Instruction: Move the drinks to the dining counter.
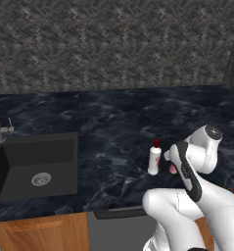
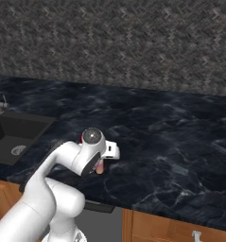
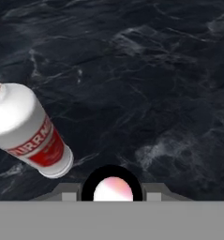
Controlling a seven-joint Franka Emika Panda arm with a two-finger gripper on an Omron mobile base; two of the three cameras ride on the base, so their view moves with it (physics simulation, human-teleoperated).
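Lowering the pink-and-white bottle [image 3: 113, 189], pinched in the gripper [image 3: 113, 196], onto dining counter [image 1: 118, 122]. Best kept upright, clear of the white red-capped bottle [image 1: 154, 160] just beside.

Two bottles, one white red-capped bottle [image 1: 154, 160] and one pink bottle [image 3: 113, 189], one sink [image 1: 35, 164]

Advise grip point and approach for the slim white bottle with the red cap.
Take the white bottle on its straight cylindrical body, just below the red cap, fingers straddling it from above: it stands upright on the counter with bare stone around it. The narrow cap is likely a poorer hold. The gripper looks occupied with the tiny pink-and-white bottle, so that goes down first.
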